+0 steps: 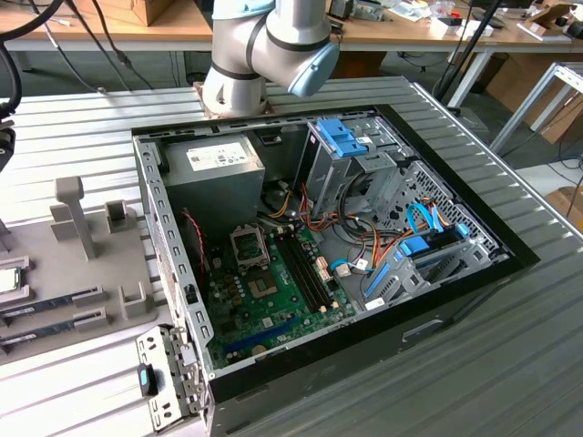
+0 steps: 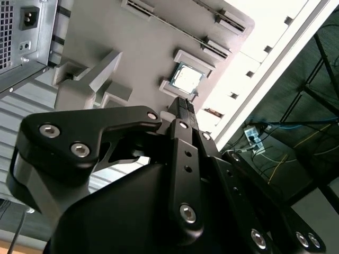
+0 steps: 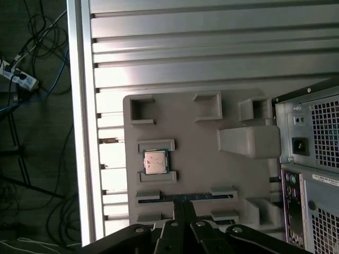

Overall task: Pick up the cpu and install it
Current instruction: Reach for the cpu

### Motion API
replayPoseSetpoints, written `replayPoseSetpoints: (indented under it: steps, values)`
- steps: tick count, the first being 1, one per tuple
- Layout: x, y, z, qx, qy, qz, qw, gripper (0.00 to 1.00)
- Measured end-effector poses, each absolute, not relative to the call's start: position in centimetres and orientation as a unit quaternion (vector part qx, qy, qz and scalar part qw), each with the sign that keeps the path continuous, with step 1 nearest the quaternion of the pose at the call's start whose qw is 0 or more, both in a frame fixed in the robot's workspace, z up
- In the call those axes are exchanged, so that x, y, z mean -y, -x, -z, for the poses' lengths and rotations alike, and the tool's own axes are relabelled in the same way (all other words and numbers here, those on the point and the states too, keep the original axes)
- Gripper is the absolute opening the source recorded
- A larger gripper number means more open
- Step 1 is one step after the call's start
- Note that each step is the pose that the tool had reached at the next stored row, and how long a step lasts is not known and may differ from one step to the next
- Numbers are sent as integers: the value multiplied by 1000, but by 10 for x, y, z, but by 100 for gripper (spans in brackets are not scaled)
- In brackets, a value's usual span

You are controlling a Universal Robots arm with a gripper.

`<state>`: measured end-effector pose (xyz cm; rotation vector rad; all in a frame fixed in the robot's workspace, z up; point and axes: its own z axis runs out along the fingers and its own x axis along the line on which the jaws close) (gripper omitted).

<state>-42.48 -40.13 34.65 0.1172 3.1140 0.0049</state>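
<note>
On the grey fixture tray (image 1: 100,264) (image 3: 201,153) (image 2: 137,47), at the exterior view's left edge, sits the cpu (image 1: 7,278) (image 3: 155,161) (image 2: 187,79). It lies flat, silvery top up, in its nest between two low bracket walls (image 3: 156,144). Nothing is touching it.

End effector (image 3: 183,201) (image 2: 181,100): in both wrist views the jaws are closed tight together with nothing between them. It is above the tray with its tips near the cpu but clear of it, roughly over the long stick slots beside the cpu nest.

Same tray, exterior view: two memory sticks (image 1: 55,298) lie in long slots just beside the cpu, with a few upright posts (image 1: 73,214) further along.

The open PC case (image 1: 437,273) lies on its side just beside the tray, toward the exterior view's right. Its rear panel with the power inlet shows in both wrist views (image 3: 312,159) (image 2: 26,26).

Inside the case:
- green motherboard (image 1: 273,300)
- cpu socket (image 1: 248,244), dark frame, next to the memory slots
- power supply (image 1: 214,168) at the far end
- blue-tabbed drive cage (image 1: 346,137), with loose cabling next to it

Arm (image 1: 264,45): the base joints stand behind the case's far end.

Everything rests on the ribbed metal worktop (image 1: 510,364) (image 3: 212,53).
</note>
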Motion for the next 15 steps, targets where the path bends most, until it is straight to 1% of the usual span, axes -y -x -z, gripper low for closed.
replayPoseSetpoints:
  steps: [5, 6, 8, 9, 15]
  values:
    - [401, 425, -347, -999, -38, 1, 13, 11]
    - [401, 425, -347, -999, -38, 5, 13, 11]
    - [401, 425, -347, -999, -37, 22, 13, 11]
    - [401, 425, -347, -999, -37, 24, 14, 11]
    - [401, 425, -346, -999, -37, 24, 14, 11]
